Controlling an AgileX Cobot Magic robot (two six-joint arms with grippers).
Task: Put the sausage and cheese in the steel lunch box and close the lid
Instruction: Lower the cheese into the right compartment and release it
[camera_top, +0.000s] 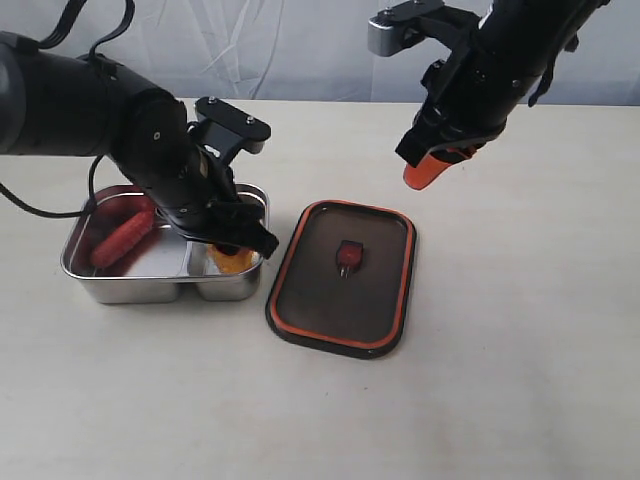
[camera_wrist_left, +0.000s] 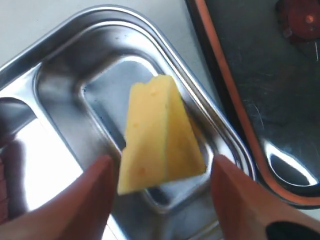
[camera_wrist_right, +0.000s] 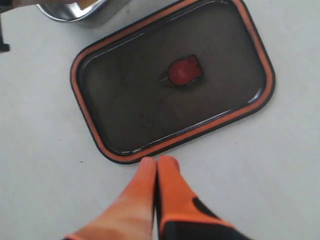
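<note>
**Cheese in small compartment, left jaws spread; lid off**

Table (camera_top: 520, 400): pale, plain surface; everything below sat on it or hung over it.

Box (camera_top: 130, 290): steel, two compartments, on the left side of the exterior view. It was uncovered.

Lid (camera_top: 330, 305): lay flat on the table just beside the box, on the side of the small compartment, turned at a slight angle to it. Orange seal ran round its rim. It was apart from both grippers.

Left gripper (camera_wrist_left: 162, 165): lowered into the small compartment. Jaws stood wide, one finger on each side of the cheese, with a thin gap visible on either side. No grip seen.

Right gripper (camera_wrist_right: 157, 162): raised above the table near the lid's edge. Its orange fingers (camera_wrist_right: 172, 190) were pressed together with nothing between them.

Sausage (camera_top: 122, 235): red, lying in the large compartment, slanted across its floor.

Cheese (camera_wrist_left: 160, 135): yellow wedge, tilted, inside the small compartment. Could not tell whether it lay fully on the floor.

Valve (camera_top: 348, 255): small, red-orange, at the lid's centre.
</note>
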